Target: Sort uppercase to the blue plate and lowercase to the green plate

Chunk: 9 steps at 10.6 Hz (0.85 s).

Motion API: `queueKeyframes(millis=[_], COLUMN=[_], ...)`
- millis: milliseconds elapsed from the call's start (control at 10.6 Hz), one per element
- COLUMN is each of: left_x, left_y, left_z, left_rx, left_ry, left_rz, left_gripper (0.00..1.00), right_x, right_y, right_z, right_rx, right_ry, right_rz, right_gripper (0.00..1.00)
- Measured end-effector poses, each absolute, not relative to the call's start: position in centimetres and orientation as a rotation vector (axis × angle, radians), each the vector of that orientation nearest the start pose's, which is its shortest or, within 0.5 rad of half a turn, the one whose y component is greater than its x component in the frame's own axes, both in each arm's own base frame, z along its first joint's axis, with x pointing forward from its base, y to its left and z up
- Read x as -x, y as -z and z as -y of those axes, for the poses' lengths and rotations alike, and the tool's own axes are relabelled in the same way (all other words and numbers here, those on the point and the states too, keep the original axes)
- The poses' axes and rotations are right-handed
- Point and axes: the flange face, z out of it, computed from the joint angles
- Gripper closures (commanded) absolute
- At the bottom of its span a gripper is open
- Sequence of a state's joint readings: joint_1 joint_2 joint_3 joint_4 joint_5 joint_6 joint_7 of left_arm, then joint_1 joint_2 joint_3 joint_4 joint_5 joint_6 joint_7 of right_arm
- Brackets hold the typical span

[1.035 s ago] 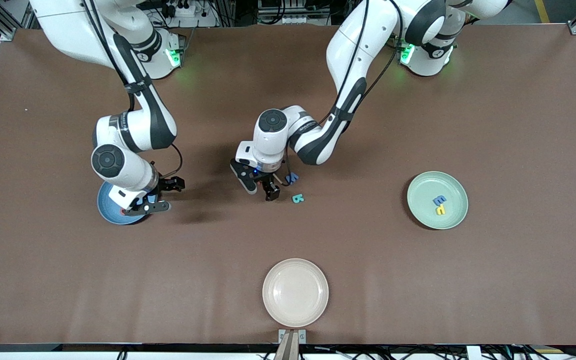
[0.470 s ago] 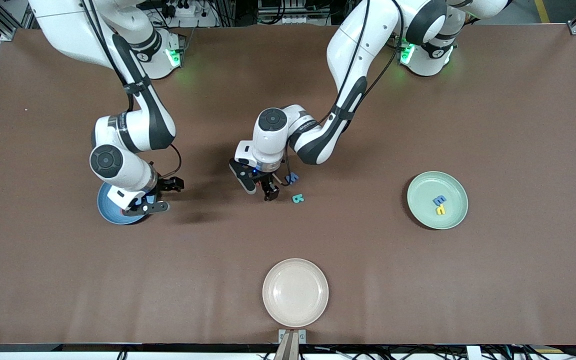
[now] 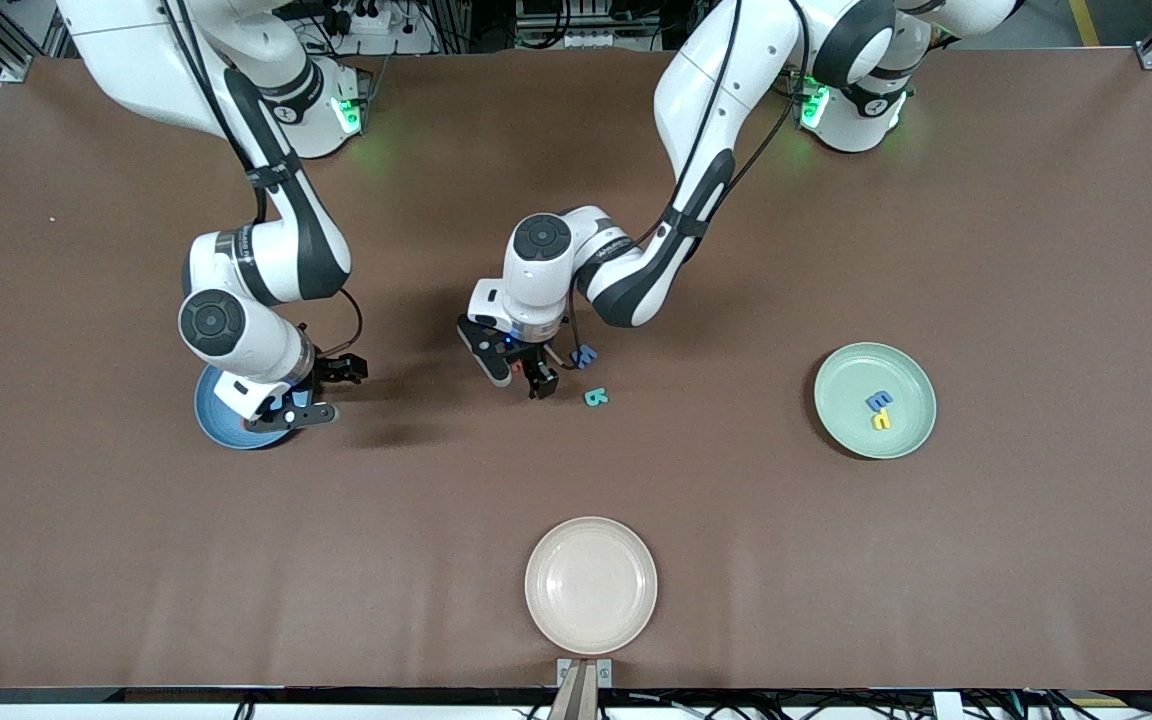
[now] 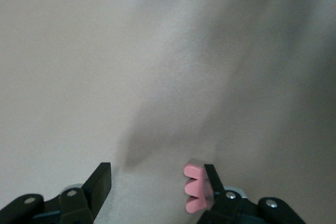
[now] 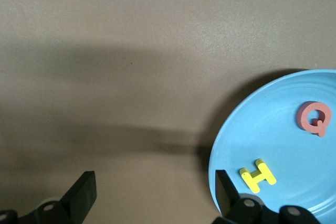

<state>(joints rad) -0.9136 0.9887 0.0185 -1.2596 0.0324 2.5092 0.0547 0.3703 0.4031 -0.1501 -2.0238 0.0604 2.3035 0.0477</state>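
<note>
The right gripper (image 3: 321,390) hangs over the edge of the blue plate (image 3: 211,415) at the right arm's end of the table, its fingers spread wide with nothing between them. This arm looks to be waiting. In its wrist view the yellow H (image 5: 257,175) and the red Q (image 5: 315,118) already lie flat in the plate, apart from each other.

Toward the middle of the table the left gripper (image 3: 521,375) is low over the brown table top (image 3: 576,150), fingers apart. In the left wrist view the small pink w (image 4: 194,187) sits against the inner face of one finger (image 4: 210,174), while the other finger stands clear of it — so the grip is not closed on it.

The letter is foam: very light, soft and thin. It will likely squash, tip or cling to a pad. It is best pinched across its flat outer sides, centred between the pads, with gentle pressure.

Just beside this gripper lie a blue letter (image 3: 585,355) and, nearer the camera, a teal letter (image 3: 595,397). Both are close enough for a wide finger to nudge them. Which blue letter it is cannot be read.

The green plate (image 3: 836,400) lies well apart, toward the left arm's end, and holds a blue E-like letter (image 3: 878,401) touching a yellow h (image 3: 881,420). The way to it looks free. A cream plate (image 3: 536,585) sits nearest the camera — empty and out of the path.
</note>
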Motion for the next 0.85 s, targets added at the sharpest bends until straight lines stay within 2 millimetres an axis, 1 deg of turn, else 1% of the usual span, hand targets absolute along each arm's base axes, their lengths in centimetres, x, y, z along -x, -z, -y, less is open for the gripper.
queueKeyframes(millis=[376,658,847], left_x=[-47.13,-47.07,-47.02], left_y=[-17.91,-17.86,-17.65], left_z=[61.09,61.09,60.98], left_rx=[2.815,2.814,2.812], left_ry=[0.374,0.368,0.358], left_rz=[-1.523,-1.523,-1.522], left_gripper=[0.23,0.32,0.33], right_x=[-57.36,-57.37,-57.37], right_y=[-24.08,-24.08,-24.08], right_z=[-13.12,-13.08,-13.07], right_rx=[3.161,3.161,3.161], right_ry=[-0.182,-0.182,-0.182], right_rz=[0.218,0.217,0.217], right_gripper=[0.00,0.00,0.00])
